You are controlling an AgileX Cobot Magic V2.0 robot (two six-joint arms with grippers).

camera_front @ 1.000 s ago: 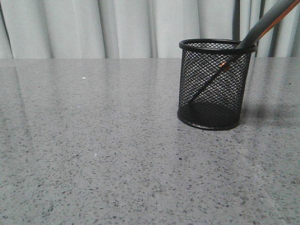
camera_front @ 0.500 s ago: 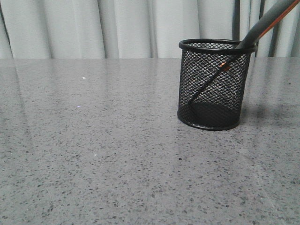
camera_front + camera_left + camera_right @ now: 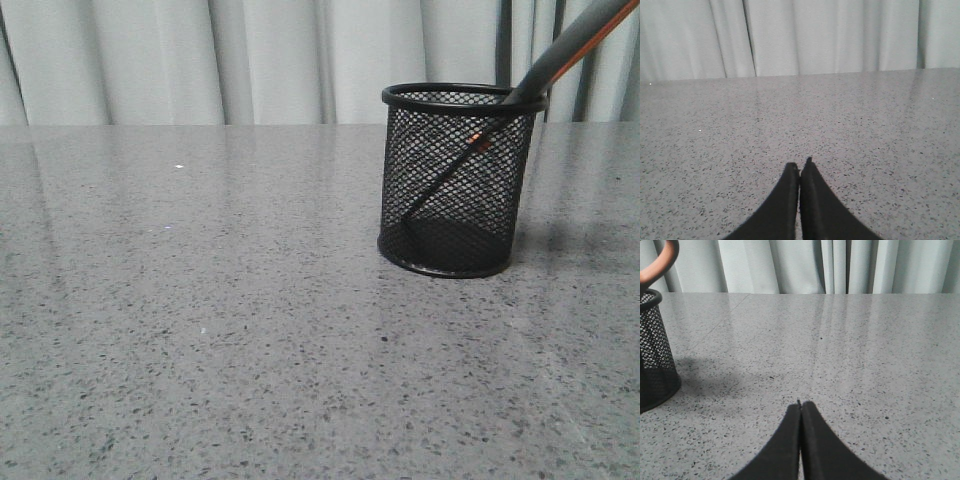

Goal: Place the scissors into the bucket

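The black wire-mesh bucket [image 3: 455,180] stands upright on the grey speckled table, right of centre in the front view. The scissors [image 3: 570,48] stand inside it, blades down and leaning, the grey and orange handle sticking out over the right rim. In the right wrist view the bucket [image 3: 652,355] is at the frame edge with an orange-lined handle loop [image 3: 660,262] above it. My left gripper [image 3: 799,167] is shut and empty, low over bare table. My right gripper [image 3: 800,406] is shut and empty, well apart from the bucket. Neither gripper shows in the front view.
The grey speckled table [image 3: 200,330] runs to a pale pleated curtain [image 3: 250,60] at the back. The bucket casts a shadow on the table [image 3: 715,375] beside it.
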